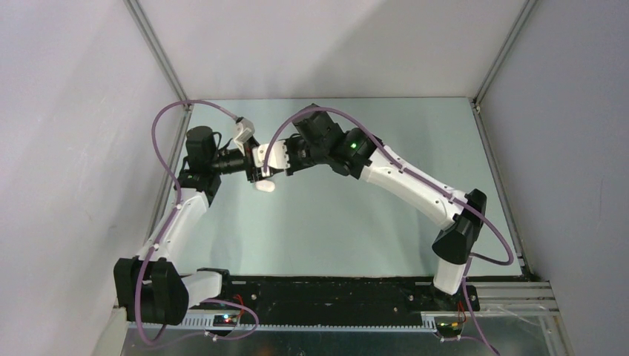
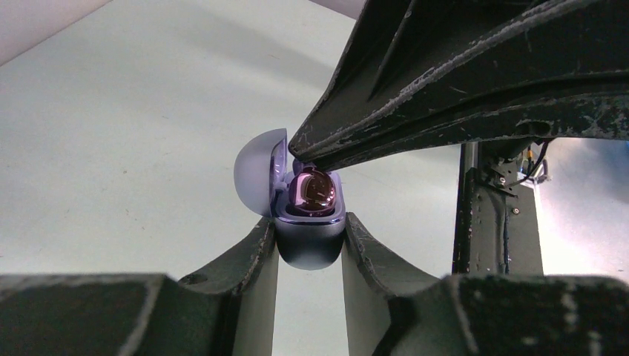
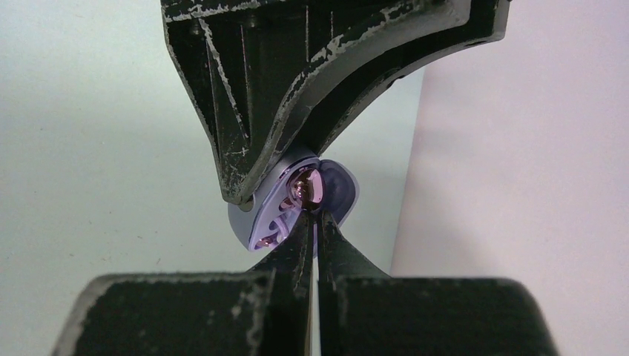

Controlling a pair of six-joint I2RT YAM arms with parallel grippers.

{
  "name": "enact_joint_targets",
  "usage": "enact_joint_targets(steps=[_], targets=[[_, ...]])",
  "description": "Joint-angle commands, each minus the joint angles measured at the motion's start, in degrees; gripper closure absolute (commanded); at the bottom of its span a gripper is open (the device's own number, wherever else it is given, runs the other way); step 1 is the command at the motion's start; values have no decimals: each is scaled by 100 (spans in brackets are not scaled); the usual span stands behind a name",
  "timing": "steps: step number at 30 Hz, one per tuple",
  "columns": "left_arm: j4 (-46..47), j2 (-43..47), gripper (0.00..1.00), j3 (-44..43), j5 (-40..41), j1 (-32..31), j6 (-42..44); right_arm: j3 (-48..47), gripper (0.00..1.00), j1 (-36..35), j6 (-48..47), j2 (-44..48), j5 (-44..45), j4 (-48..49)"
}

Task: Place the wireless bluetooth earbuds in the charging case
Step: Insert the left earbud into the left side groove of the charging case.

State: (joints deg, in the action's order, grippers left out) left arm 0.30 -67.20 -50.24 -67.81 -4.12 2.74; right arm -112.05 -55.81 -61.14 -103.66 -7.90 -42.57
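Observation:
The charging case point(image 2: 310, 248), a lilac pebble with its lid point(image 2: 254, 172) swung open to the left, is clamped between the fingers of my left gripper point(image 2: 308, 221) above the table. A glossy purple earbud point(image 2: 312, 190) sits in the case's socket. My right gripper point(image 3: 315, 213) is shut, and its tips touch that earbud point(image 3: 305, 185) from above. From the top view the case point(image 1: 265, 186) shows as a pale oval under the meeting point of the left gripper point(image 1: 256, 176) and right gripper point(image 1: 273, 172). A pink glint shows in the case's other socket point(image 3: 267, 239).
Both arms meet at the back left of the pale green table point(image 1: 356, 222). White walls with metal frame posts point(image 1: 159, 52) enclose the table, and the left wall is close to the grippers. A purple cable point(image 1: 159, 122) loops beside the left arm.

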Motion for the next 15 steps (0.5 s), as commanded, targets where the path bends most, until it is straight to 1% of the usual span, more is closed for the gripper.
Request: enact_joint_targets(steps=[1,4,15], targets=[[384,61,100,-123,-145,-19,-113,217,100,-42,79,296,29,286],[377,22,100,-126,-169,-25,-122,228,100,-44,124,302,-7,472],[353,-2,100,-111,-198,-24,-118,411,100,-119,66,312,-156,627]])
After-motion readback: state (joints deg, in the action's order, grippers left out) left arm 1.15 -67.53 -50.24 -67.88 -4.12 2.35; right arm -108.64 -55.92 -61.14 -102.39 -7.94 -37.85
